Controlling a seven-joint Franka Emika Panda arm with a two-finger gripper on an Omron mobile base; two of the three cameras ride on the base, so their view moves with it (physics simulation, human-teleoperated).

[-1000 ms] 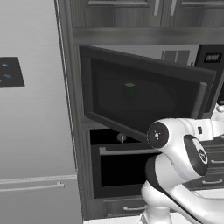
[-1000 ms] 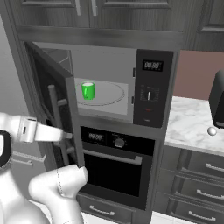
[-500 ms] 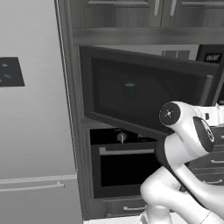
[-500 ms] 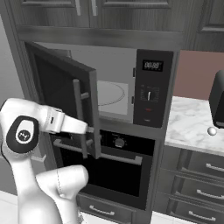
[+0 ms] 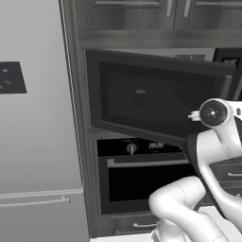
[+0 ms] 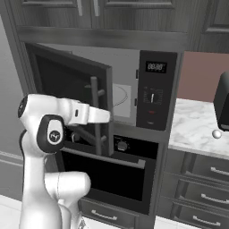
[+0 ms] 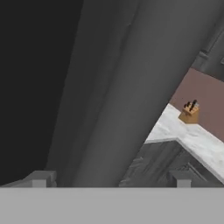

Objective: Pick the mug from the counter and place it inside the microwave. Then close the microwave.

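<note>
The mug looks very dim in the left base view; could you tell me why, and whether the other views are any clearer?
Left base view: the mug shows only as a faint green shape through the door's dark glass. Right base view: the door hides it; lighting is even. Hand view: a close, soft grey door surface, with the counter sharper beyond.

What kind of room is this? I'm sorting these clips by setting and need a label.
A home kitchen, rendered rather than real: a built-in microwave with its door swung partly out sits above an oven, with a marble counter over dark drawers to the right and a steel fridge to the left.
</note>
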